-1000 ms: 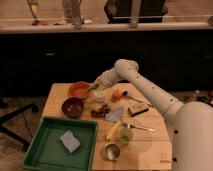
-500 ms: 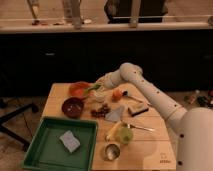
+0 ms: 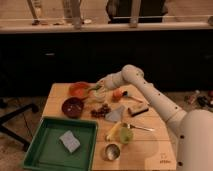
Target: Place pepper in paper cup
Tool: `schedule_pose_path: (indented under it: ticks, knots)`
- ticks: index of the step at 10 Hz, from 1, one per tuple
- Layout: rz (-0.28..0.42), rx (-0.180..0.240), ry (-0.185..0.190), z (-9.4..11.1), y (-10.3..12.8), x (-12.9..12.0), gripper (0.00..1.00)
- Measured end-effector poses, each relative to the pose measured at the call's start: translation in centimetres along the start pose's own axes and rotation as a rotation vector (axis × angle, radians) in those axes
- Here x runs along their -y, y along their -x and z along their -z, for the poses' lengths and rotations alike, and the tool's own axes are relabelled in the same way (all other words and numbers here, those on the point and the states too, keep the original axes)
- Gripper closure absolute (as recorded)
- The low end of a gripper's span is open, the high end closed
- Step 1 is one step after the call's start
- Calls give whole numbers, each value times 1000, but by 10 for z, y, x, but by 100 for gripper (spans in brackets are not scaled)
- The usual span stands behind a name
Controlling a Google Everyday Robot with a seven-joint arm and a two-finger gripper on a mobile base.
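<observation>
The gripper (image 3: 99, 85) is seen at the far left end of the arm, reached out over the back of the wooden surface (image 3: 150, 149), just right of the orange bowl (image 3: 78, 89). The fingers appear to be clenched on the pepper (image 3: 94, 88), though the grasp itself is only faintly made out. The pepper is seen as a short green sliver at the gripper's tip, raised off the surface, its long axis lying roughly level and pointing left toward the orange bowl.

The paper cup (image 3: 101, 96) stands directly below and slightly left of the gripper, between the orange bowl and the small round orange fruit (image 3: 118, 94). The free end of the pepper is thus judged to overhang the cup's left rim rather than its mouth. A small shift to the right, or a tilt of the pepper toward upright, would be called for before release, since a level pepper could be caught across the rim.
</observation>
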Motion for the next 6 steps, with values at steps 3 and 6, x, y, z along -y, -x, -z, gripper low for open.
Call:
schedule_pose_path:
  ticks: [3, 6]
  knots:
    - [-19, 20, -13, 1, -2, 0, 100]
    - [-20, 28, -16, 2, 0, 0, 100]
